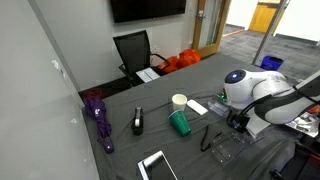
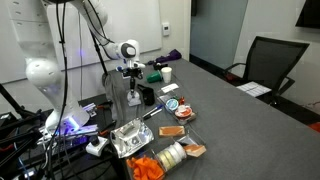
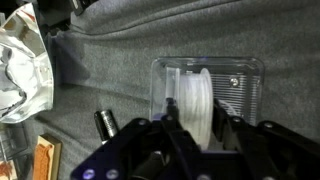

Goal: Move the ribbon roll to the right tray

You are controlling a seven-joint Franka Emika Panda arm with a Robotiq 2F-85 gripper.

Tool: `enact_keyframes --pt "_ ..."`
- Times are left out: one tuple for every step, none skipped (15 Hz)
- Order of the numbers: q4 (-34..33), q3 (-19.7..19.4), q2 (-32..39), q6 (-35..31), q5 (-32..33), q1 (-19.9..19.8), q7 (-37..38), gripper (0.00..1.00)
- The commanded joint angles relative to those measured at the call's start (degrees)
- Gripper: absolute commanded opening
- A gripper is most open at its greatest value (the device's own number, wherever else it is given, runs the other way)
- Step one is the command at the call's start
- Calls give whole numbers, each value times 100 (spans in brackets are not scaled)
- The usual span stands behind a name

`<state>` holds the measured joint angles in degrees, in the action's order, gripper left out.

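Observation:
In the wrist view the ribbon roll (image 3: 190,85), a whitish semi-translucent ring, stands on edge between my gripper's (image 3: 192,101) two black fingers. The fingers are opening, letting go of its flat sides. The roll is directly over a clear plastic tray (image 3: 250,68) on the grey table; I cannot tell whether it touches the tray floor. In both exterior views the gripper (image 1: 238,124) (image 2: 133,95) points down close to the table, and the roll itself shows just below the fingers in the second.
A crumpled foil tray (image 3: 25,70) (image 2: 130,138) lies beside the clear tray, with a small black cylinder (image 3: 105,122) between them. A green cup (image 1: 180,123), white cup (image 1: 179,101), black cup-like object (image 1: 137,122), purple umbrella (image 1: 98,115) and teal-and-red disc (image 2: 172,103) are on the table.

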<state>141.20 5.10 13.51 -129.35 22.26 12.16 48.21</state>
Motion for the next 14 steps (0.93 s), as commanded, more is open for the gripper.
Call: enact_keyframes --pt "-98 -52 66 211 9 71 -46 70" --pt "-47 -8 -42 226 -100 51 -190 78" --pt "8 26 -144 209 -181 39 -310 85" --pt "81 59 -268 129 -265 25 -433 93" --pt "114 88 -349 107 -341 18 -546 98" --pt "152 125 -460 87 -457 6 -692 100" --pt "174 153 -555 69 -566 -2 -817 100" --pt "196 183 -662 54 -718 -16 -981 100" --pt "212 206 -762 49 -859 -25 -1132 100" --pt "228 223 -863 44 -1005 -37 -1286 100" --pt "261 238 -966 -15 -1167 -54 -1440 100" --pt "323 248 -1084 -121 -1354 -78 -1625 100" --pt "372 252 -1185 -201 -1533 -93 -1799 100" --pt "421 257 -1276 -275 -1743 -106 -2015 100"
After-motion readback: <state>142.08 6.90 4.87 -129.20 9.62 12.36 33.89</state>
